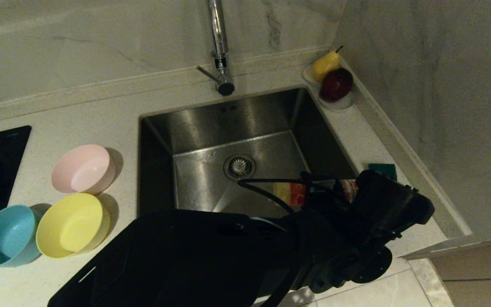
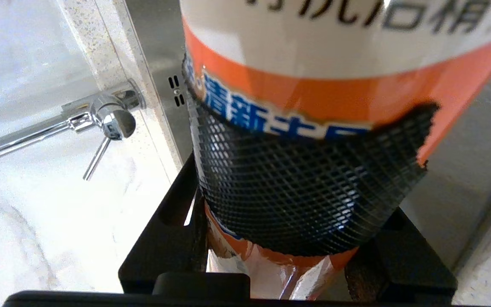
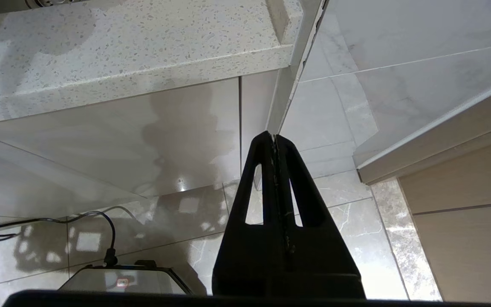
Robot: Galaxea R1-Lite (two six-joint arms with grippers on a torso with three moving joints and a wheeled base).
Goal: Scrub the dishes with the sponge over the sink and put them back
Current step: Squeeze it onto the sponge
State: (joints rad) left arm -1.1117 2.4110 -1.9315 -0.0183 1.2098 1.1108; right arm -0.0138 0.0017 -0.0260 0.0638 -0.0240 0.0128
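Speckled countertop surrounds the steel sink (image 1: 245, 136). Over its near right edge the left gripper (image 2: 296, 238) slants down, clamped on a detergent bottle (image 2: 313, 106). Pink bowl (image 1: 83, 168), yellow bowl (image 1: 73, 224) and blue bowl (image 1: 7, 236) sit left of the basin, the sponge (image 1: 382, 169) right. Below the counter hangs the right gripper (image 3: 274, 143), fingers together.

You see three small round plastic bowls standing upright on the speckled counter left of the sink: the pale pink bowl (image 1: 83, 168) farthest back, the yellow bowl (image 1: 73, 224) just in front of it, the light blue bowl (image 1: 7, 236) touching the yellow one's left side. The square brushed stainless steel sink (image 1: 203, 170) shows its round drain strainer. The small green-faced sponge (image 1: 382, 169) lies on the counter right of the sink, partly hidden.
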